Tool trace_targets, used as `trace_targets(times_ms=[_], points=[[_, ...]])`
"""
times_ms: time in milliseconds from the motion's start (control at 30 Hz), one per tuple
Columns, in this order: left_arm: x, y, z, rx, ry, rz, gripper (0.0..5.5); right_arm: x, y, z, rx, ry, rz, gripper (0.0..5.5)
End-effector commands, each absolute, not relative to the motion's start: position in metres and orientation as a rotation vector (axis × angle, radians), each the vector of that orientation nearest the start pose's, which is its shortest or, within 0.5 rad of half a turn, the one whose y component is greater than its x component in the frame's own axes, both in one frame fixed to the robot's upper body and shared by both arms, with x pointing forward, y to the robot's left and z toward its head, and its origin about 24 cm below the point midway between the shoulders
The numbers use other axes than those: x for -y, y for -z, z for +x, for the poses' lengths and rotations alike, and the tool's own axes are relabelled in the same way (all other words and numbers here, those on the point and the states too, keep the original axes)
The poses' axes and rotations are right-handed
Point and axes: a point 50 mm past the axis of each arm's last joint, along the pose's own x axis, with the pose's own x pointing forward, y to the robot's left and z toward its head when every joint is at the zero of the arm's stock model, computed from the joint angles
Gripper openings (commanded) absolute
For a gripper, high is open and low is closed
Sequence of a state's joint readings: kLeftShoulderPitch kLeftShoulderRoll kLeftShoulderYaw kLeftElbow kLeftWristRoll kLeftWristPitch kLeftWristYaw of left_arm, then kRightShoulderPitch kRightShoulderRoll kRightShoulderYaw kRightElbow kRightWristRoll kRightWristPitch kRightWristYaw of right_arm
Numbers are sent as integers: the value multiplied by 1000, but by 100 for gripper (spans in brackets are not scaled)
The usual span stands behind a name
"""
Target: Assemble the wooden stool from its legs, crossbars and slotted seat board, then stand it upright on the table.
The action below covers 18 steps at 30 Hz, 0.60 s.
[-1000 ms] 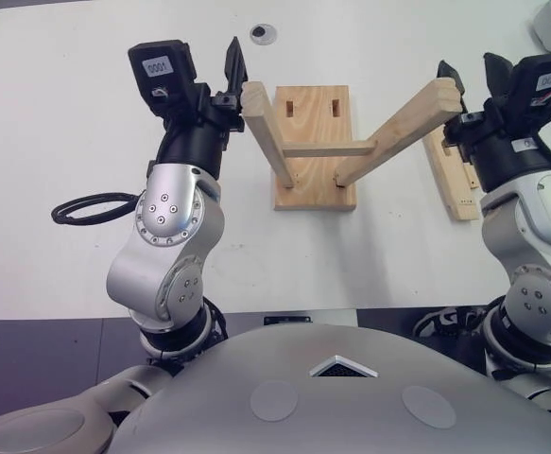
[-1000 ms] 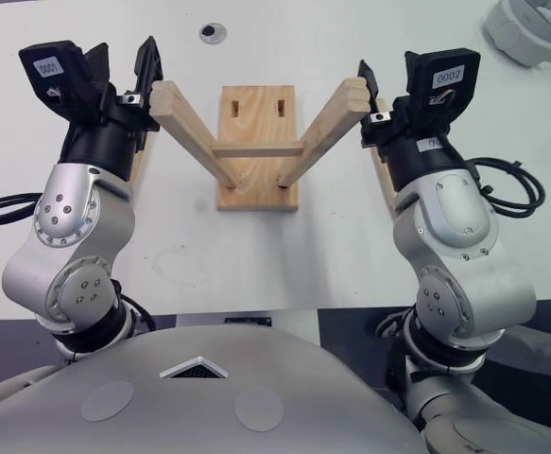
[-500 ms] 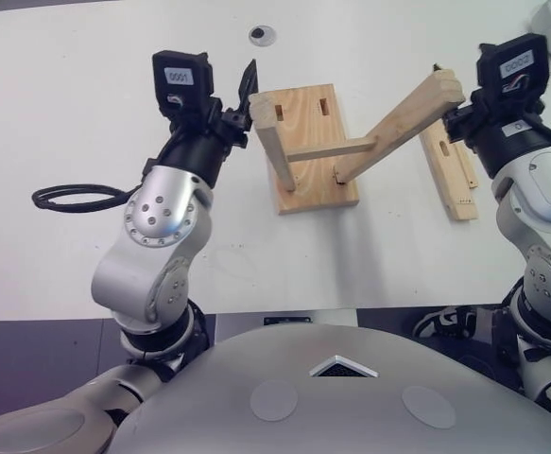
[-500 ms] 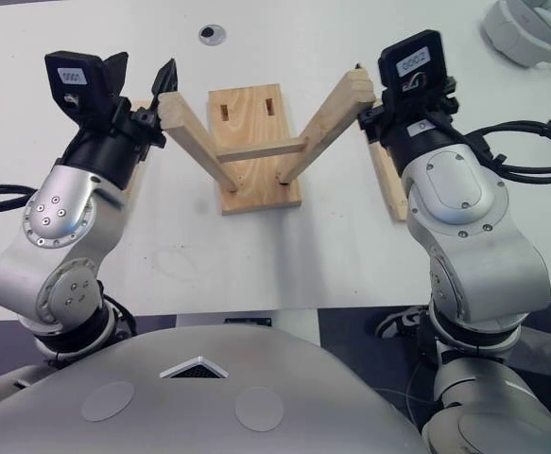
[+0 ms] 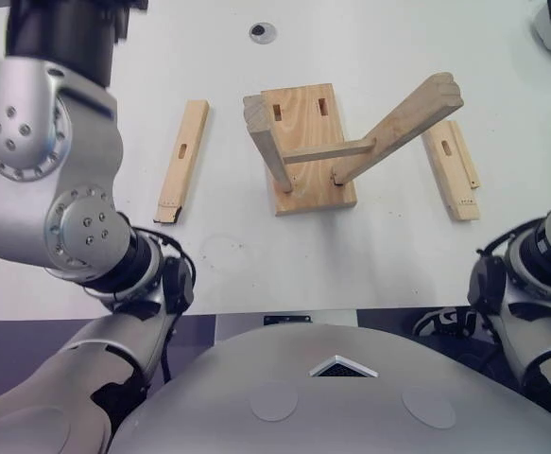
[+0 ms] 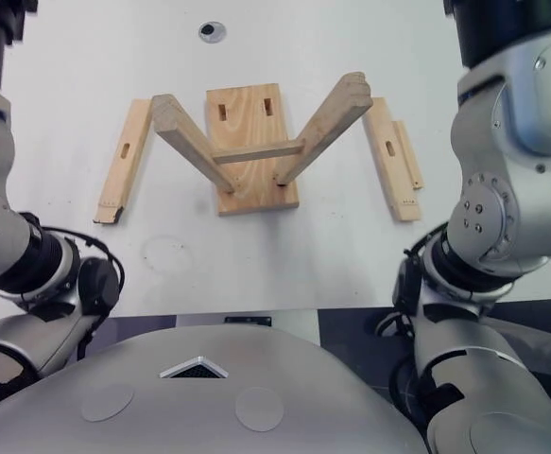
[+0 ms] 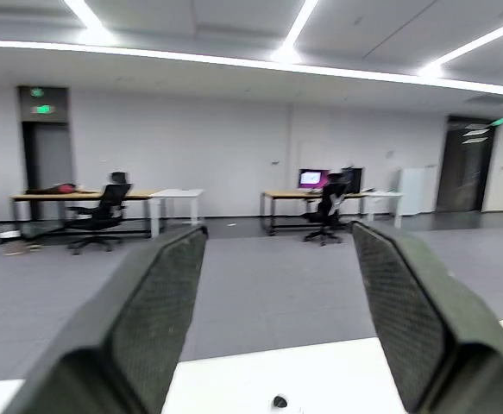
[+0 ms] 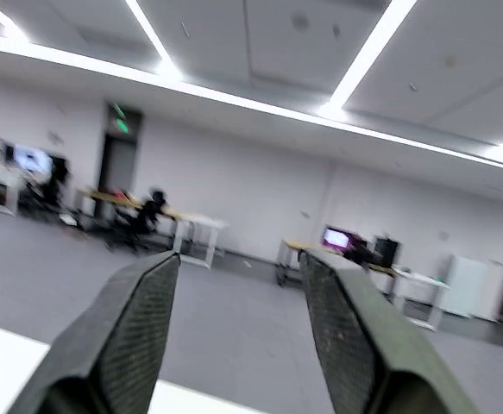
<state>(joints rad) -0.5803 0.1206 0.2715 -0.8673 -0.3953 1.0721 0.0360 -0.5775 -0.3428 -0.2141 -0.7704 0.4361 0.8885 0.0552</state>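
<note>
Two legs [image 5: 266, 144] stand on the seat board [image 5: 305, 106] — a crossbar [image 5: 327, 150] braces them. The left claw [image 7: 279, 231] and right claw [image 8: 242, 257] are released.

place: open office | desks [image 7: 169, 193]; swivel chairs [image 7: 106, 210]; monitor [image 7: 311, 178]; ceiling strip lights [image 8: 374, 50]

Seat board [image 5: 308, 128] is pale unfinished wood; table [image 5: 398, 265] matt white.

White table [image 5: 370, 255]: seat board [image 5: 305, 197] (two legs [image 5: 270, 147] fitted), loose leg [image 5: 182, 161] left, loose pieces [image 5: 448, 175] right.
</note>
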Motion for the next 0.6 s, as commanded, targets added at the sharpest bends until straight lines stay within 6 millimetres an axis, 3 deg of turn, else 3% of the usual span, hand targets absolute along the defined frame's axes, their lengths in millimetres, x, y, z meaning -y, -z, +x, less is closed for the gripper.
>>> trace_targets(times_ms=[33,167,267,367,433,467,533,600], points=[[-127,-273,234,361,308,-166,312,148,-269,245,402,-345,87,261],[-111,-272,228,332,369,-211,312,150,-258,241,350,-335,119,261],[-105,-256,227,255,376,-246,312,148,-242,233,291,-350,117,261],[-91,-208,238,30,368,-289,312,143,-188,227,11,-338,65,261],[-79,-154,242,-207,372,-253,312,146,-140,217,-262,-306,1,261],[-76,-137,237,-274,385,-199,312,146,-130,213,-320,-303,-7,261],[-73,-134,231,-266,413,-148,312,146,-130,211,-323,-300,-9,261],[-79,-151,235,-168,405,-95,312,147,-139,216,-251,-282,-14,261]])
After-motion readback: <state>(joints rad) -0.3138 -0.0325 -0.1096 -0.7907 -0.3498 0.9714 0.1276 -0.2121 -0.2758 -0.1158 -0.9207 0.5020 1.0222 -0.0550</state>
